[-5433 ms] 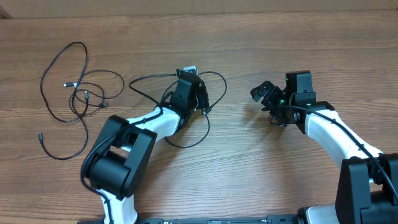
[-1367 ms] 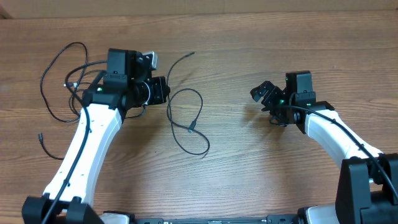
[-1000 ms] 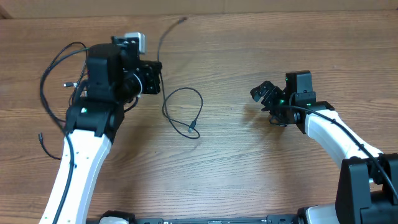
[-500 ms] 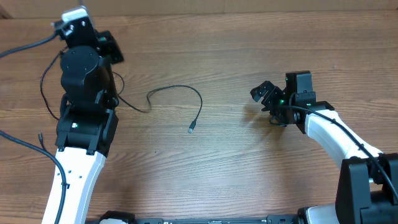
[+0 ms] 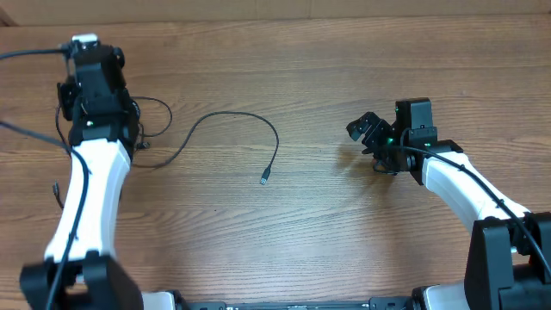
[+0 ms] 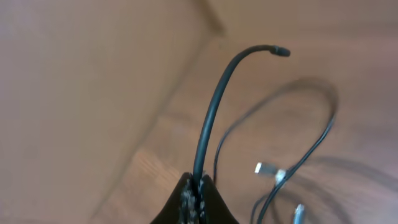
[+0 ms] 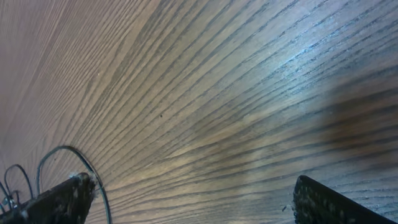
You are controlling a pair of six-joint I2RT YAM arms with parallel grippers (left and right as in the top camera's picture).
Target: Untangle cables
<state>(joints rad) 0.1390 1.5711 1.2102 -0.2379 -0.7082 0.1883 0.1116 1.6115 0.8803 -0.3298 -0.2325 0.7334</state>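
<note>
The left arm [image 5: 84,185] reaches to the far left part of the table [image 5: 344,232], and the left tool [image 6: 198,188] is clenched on a thin black cable [image 6: 210,115]. The cord is pinched between the very tips of the tool. In the left wrist view it rises out of the grip, curves over and ends free in the air, clear of the wood. Below it in that view, other cables [image 6: 309,148] lie looped on the table, blurred, with silver-tipped plugs [image 6: 267,168] showing among them. From overhead, these loops sit just beside the left arm near its wrist. The rest of the held cable [image 5: 232,114] lies toward the middle of the table. It sweeps in an open arc from beside the left arm, over the top and down to a small plug [image 5: 264,179] at its right end, held near its other end by the left tool. The right tool [image 5: 366,131] hovers well apart from it on the right side of the table, released, with its fingers [image 7: 59,199] spread wide and nothing between them. The right wrist view shows bare wood grain between the fingers, and the arc of a cable at the lower left edge.
</note>
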